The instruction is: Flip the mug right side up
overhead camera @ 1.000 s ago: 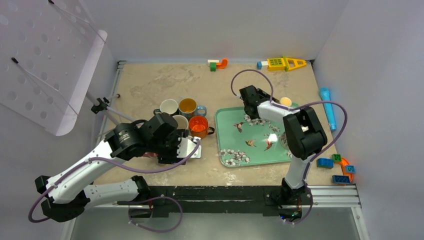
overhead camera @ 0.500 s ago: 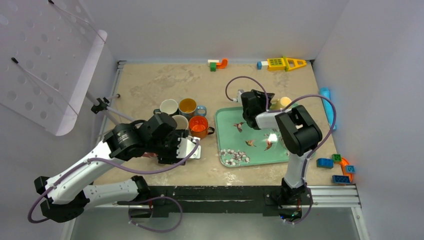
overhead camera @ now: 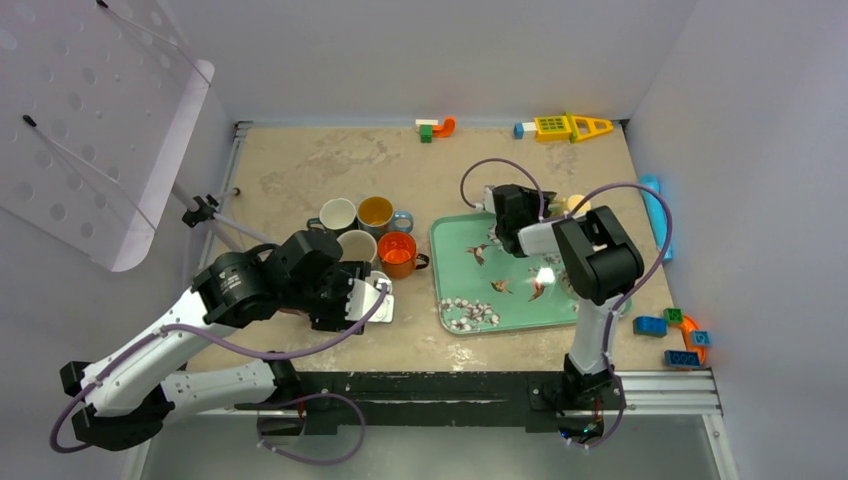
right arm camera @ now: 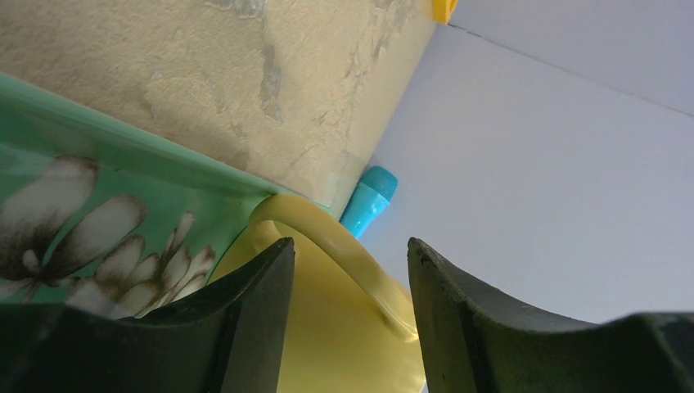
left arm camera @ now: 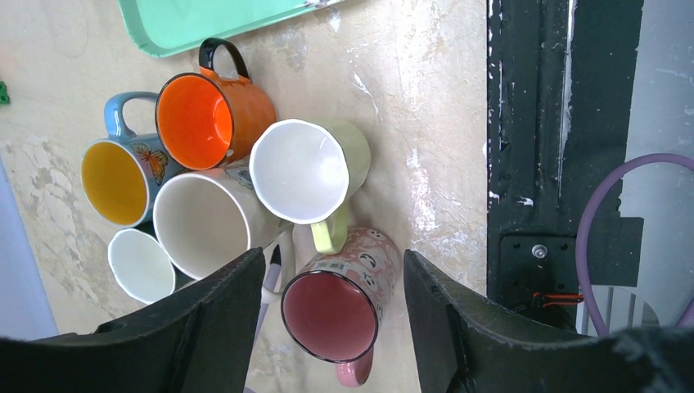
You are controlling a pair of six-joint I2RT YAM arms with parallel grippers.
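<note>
Yellow mug (right arm camera: 327,336) on green tray (overhead camera: 458,272), six empty mugs (left arm camera: 205,225) clustered nearby

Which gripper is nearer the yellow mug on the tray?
Right. The right gripper straddles the handle of the yellow mug; the left gripper hovers over the mug cluster beside the tray.

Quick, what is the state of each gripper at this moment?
Left gripper: open, holding nothing.
Right gripper: open, with the handle of the yellow mug between its fingers, not clamped on it.
</note>
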